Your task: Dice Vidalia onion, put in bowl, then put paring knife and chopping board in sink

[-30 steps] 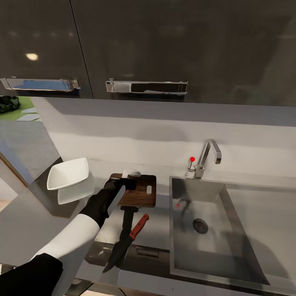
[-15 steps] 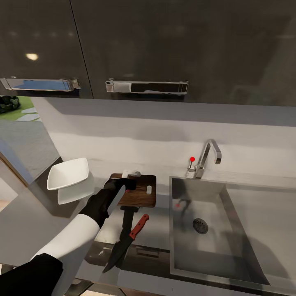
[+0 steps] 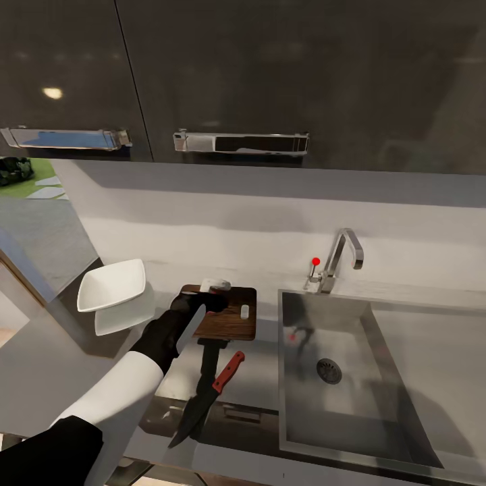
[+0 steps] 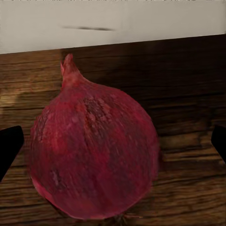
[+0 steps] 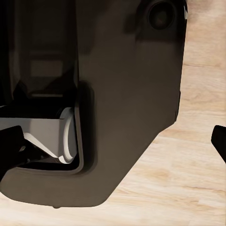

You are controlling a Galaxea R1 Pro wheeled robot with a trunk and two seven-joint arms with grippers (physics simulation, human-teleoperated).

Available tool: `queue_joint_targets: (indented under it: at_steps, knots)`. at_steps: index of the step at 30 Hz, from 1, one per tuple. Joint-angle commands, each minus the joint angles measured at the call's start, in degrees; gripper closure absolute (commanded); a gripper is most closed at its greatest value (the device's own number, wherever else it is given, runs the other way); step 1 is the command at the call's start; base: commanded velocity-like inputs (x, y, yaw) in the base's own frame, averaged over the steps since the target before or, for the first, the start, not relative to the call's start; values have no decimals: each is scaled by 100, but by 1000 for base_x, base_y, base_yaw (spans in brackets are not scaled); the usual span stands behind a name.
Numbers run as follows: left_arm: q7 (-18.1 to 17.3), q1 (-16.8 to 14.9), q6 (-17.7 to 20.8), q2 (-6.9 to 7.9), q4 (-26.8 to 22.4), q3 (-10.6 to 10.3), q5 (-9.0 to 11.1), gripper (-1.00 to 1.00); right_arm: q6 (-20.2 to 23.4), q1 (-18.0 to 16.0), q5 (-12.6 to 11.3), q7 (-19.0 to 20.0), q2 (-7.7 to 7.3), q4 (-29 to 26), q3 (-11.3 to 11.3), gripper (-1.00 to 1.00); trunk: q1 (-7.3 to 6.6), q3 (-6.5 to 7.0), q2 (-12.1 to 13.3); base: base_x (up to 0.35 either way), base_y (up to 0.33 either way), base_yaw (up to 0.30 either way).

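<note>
Left gripper (image 4: 113,141) over chopping board (image 3: 233,322), fingers (image 4: 9,146) apart, flanking red onion (image 4: 94,155) resting on the wood. Paring knife (image 3: 209,395) on bench (image 3: 263,385) beside sink (image 3: 398,432). Right gripper (image 5: 113,146) fingers apart, empty.

Red-skinned onion (image 4: 94,155) on its side on the dark wooden chopping board (image 3: 233,317), red-handled paring knife (image 3: 208,398) beside it

— What hangs above?
— Dark glossy wall cabinets (image 3: 283,74) with chrome handles (image 3: 241,142), one catching a spot of lamp glare.
— And behind?
— A pale grey wall (image 3: 223,223). Light wooden floor (image 5: 202,188) lies below.
</note>
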Motion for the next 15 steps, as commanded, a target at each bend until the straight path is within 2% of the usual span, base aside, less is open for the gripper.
queue_joint_targets:
  at_steps: [1,9,15]
  knots:
    - [50,-5,21,3,-7,-17,61,-100,-12,-2,30,22,0,-2,-50,-100,3,-11,-11,0,0,0]
    - [61,-5,30,3,-115,-12,52,-100,-12,-2,30,22,0,-2,-50,-100,3,-11,-11,0,0,0]
    - [88,-5,103,21,-865,-8,45,-100,-12,-2,30,22,0,-2,-50,-100,3,-11,-11,0,0,0]
